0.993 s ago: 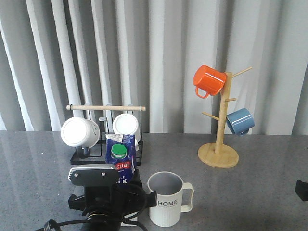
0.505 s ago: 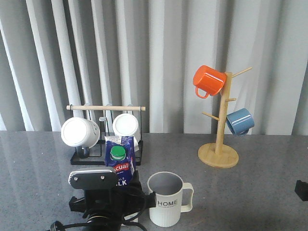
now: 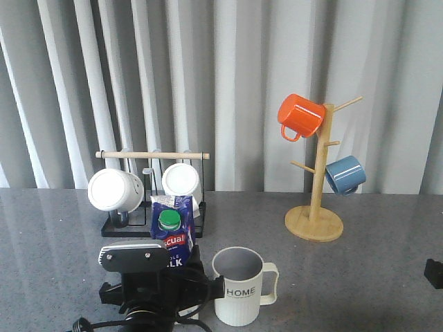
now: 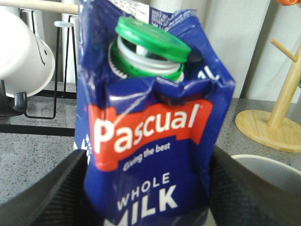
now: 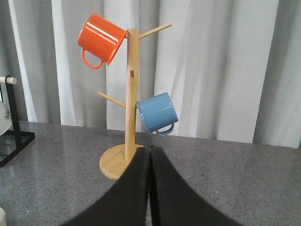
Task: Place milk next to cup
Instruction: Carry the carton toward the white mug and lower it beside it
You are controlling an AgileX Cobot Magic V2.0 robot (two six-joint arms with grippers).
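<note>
While gripped by left hand (image 4: 148, 188), milk (image 4: 150, 136) carton creased, green-capped

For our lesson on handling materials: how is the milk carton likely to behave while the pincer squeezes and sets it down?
The milk carton probably yields rather than stays stiff: its top panels look creased between the left pincer fingers. Being tall and narrow, it may tip if released carelessly beside the cup. Its glossy surface could be somewhat slippery.
</note>
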